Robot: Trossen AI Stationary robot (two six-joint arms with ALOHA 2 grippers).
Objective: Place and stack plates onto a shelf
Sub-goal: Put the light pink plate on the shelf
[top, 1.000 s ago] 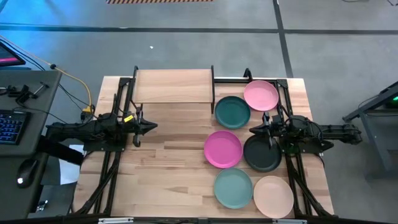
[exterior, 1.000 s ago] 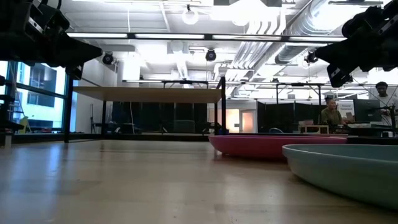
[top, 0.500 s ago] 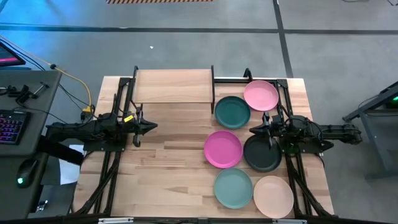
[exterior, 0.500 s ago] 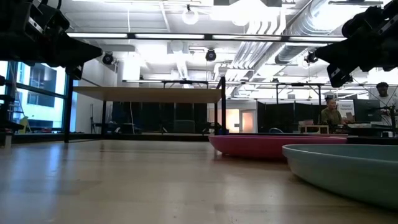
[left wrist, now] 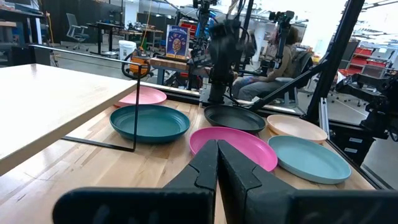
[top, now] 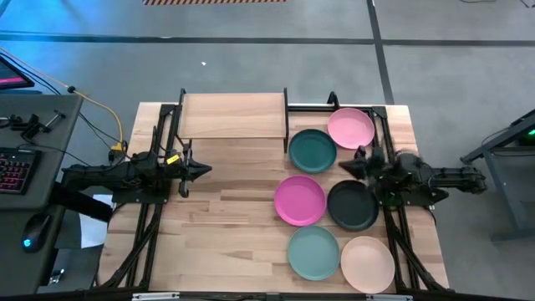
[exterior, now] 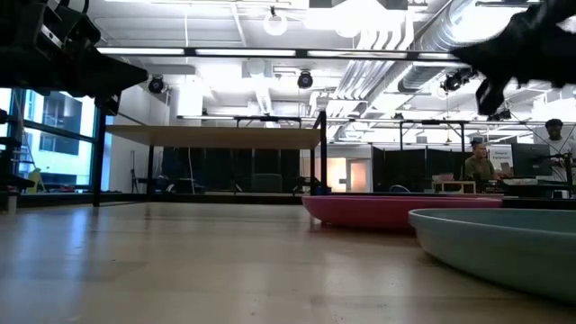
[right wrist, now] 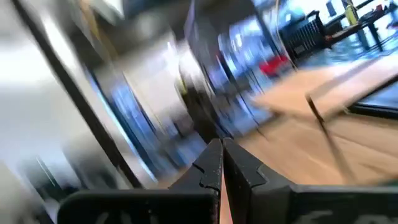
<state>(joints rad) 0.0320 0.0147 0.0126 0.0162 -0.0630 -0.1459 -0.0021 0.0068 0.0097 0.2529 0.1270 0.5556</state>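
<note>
The right gripper has just begun to move: half a second ago it hung sharp and still by the black plate, and now it is a blur that has slid a little toward the light pink plate. Its own camera shows its fingers pressed together with nothing between them. I think this arm is turning to start the job, but I cannot tell yet which plate it is going for. All six plates lie flat on the tabletop, close around those fingers: the dark teal plate and the magenta plate just past the tips, the pale teal plate and the peach plate off to one side. The shelf is well beyond them and bare, so nothing is stacked. The left gripper waits across the tabletop, its fingers together too.
</note>
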